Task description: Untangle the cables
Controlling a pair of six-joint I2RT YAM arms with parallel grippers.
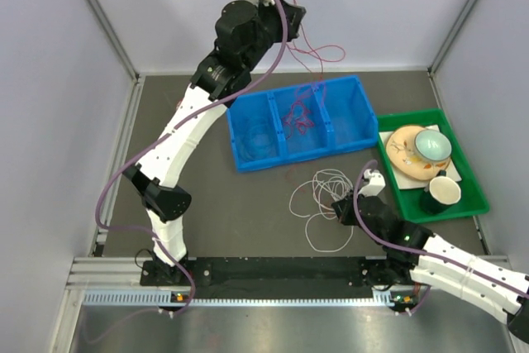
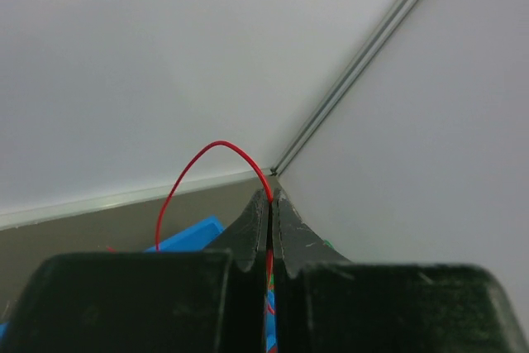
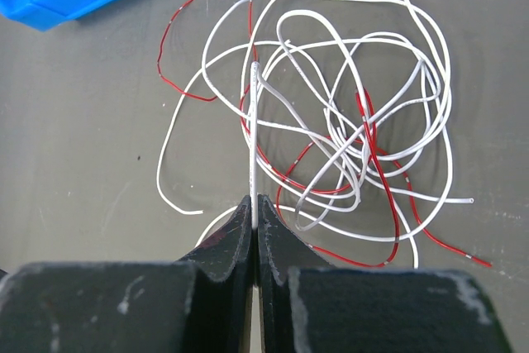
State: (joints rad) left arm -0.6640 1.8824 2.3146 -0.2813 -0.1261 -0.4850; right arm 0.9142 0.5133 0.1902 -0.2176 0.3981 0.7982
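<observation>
My left gripper (image 1: pixel 294 19) (image 2: pixel 270 197) is raised high over the back of the table, shut on a thin red cable (image 2: pixel 188 169). That red cable (image 1: pixel 319 56) hangs in loops down into the middle compartment of the blue bin (image 1: pixel 357 113). A loose tangle of white and red cables (image 3: pixel 355 130) lies on the table in front of the bin (image 1: pixel 321 196). My right gripper (image 1: pixel 340 205) (image 3: pixel 254 202) sits low at the tangle's near right edge. It is shut on one white cable (image 3: pixel 253 121), which runs straight out from its tips.
The bin's left compartment holds a faint coil (image 1: pixel 259 140). A green tray (image 1: pixel 463 208) at the right carries a plate (image 1: pixel 402 148), a pale bowl (image 1: pixel 432 145) and a dark cup (image 1: pixel 441 194). Grey walls close in the back and both sides.
</observation>
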